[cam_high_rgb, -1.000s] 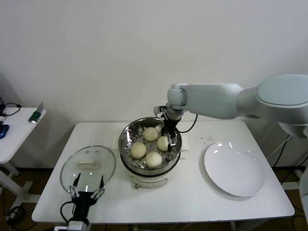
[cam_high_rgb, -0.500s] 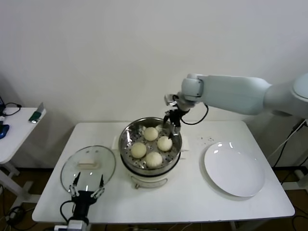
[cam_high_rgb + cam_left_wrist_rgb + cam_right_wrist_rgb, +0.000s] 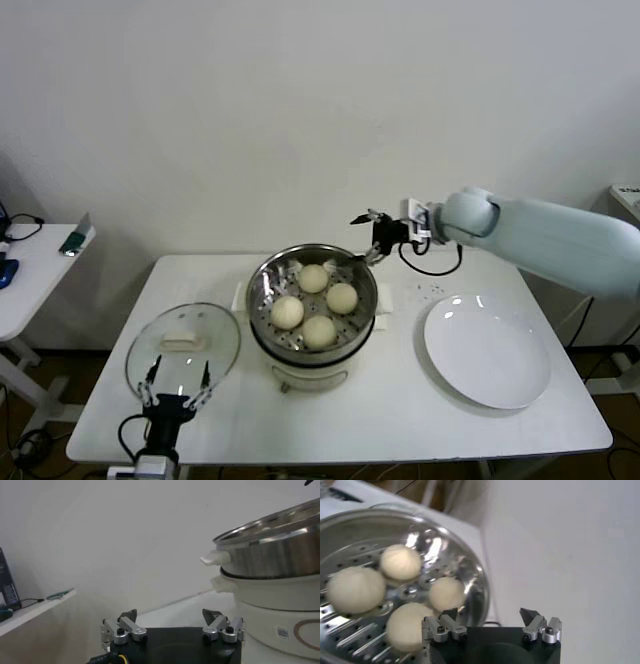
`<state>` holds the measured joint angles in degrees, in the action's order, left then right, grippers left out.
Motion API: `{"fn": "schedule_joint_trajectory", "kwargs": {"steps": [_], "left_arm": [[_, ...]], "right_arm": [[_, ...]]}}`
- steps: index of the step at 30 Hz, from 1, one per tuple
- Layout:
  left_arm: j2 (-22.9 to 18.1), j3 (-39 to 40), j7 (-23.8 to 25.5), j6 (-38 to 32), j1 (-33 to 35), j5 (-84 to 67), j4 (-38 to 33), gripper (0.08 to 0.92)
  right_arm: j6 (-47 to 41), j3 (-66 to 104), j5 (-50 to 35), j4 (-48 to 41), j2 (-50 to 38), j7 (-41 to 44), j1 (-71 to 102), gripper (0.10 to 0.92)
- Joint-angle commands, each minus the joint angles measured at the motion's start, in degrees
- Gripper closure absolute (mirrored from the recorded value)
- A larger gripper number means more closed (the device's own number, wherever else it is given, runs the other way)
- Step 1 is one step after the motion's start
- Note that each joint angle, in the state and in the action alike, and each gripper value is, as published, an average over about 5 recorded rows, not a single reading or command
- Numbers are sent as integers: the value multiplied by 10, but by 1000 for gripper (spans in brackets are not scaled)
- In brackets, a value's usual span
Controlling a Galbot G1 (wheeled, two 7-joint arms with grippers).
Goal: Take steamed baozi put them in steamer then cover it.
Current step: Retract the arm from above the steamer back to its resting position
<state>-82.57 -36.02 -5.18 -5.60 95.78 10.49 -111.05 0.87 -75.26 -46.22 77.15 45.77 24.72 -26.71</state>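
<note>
Head view shows the right gripper [image 3: 368, 238] wide open and empty, above the far right rim of the steamer [image 3: 312, 305].

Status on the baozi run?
Right gripper open, empty, above steamer's far rim. Left gripper open, by the cover lying on the table. Four baozi in steamer, uncovered. Nothing blocking.

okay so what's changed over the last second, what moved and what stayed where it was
The right gripper, open and empty, rose out of the shiny stainless-steel steamer and pulled back toward the robot's right, now past the far rim. It left the four cream-white round baozi on the perforated tray. Unchanged: the clear glass lid flat on the table, the left gripper open beside it, and the bare white plate.
</note>
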Motion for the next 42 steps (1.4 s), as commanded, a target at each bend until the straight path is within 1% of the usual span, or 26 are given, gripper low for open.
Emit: {"fn": "schedule_joint_trajectory", "kwargs": {"steps": [1, 5, 10, 15, 20, 25, 31, 35, 38, 42], "left_arm": [[4, -9, -1, 5, 1, 8, -14, 177], [3, -14, -1, 9, 1, 20, -17, 177], [7, -20, 0, 15, 1, 42, -24, 177], [12, -28, 0, 19, -8, 103, -28, 177], [17, -41, -1, 30, -19, 209, -30, 177], [32, -54, -3, 60, -25, 380, -37, 177], [67, -45, 8, 90, -47, 549, -20, 177], [93, -29, 16, 93, -74, 600, 21, 177], [103, -18, 16, 79, -96, 633, 63, 177], [104, -13, 26, 62, -111, 672, 107, 177]], "right_arm": [[68, 327, 35, 72, -129, -155, 317, 203], [72, 487, 56, 87, -132, -166, 464, 203], [71, 678, 73, 101, -107, -176, 640, 203], [69, 823, 90, 127, -59, -180, 775, 203], [63, 940, 110, 160, 4, -172, 894, 203], [48, 1017, 126, 189, 53, -160, 969, 203], [42, 1066, 137, 196, 89, -145, 1009, 203], [41, 1075, 146, 193, 101, -143, 1018, 203], [40, 1076, 157, 189, 108, -142, 1021, 203], [38, 1075, 166, 185, 115, -142, 1022, 203]]}}
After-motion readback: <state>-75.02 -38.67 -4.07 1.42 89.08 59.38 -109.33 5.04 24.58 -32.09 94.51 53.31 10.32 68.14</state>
